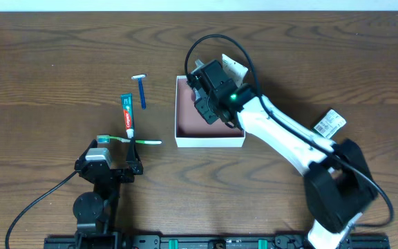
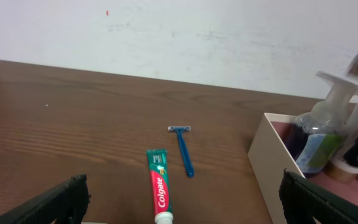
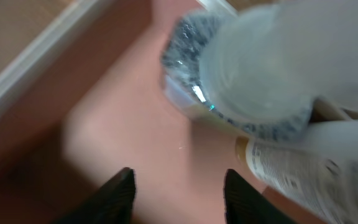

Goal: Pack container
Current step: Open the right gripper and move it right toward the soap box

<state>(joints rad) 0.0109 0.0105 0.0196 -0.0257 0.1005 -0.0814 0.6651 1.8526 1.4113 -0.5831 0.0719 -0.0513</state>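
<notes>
The container (image 1: 209, 142), a square white box with a pink inside, stands mid-table. My right gripper (image 1: 211, 109) hangs over its inside, open and empty (image 3: 179, 186), well above the pink floor (image 3: 123, 124). A clear pump bottle (image 3: 247, 81) and a white labelled bottle (image 3: 297, 165) lie in the container next to its fingers. The left wrist view shows the pump bottle (image 2: 319, 140) inside the container wall (image 2: 278, 168). My left gripper (image 1: 109, 164) is open (image 2: 184, 182) and empty near the front edge. Toothpaste (image 1: 126, 114), a blue razor (image 1: 141, 90) and a green toothbrush (image 1: 133, 141) lie left of the container.
A white tag or packet (image 1: 329, 123) lies on the table right of the right arm. The toothpaste (image 2: 159, 186) and razor (image 2: 183, 149) lie straight ahead of my left gripper. A pale wall stands behind the table's far edge.
</notes>
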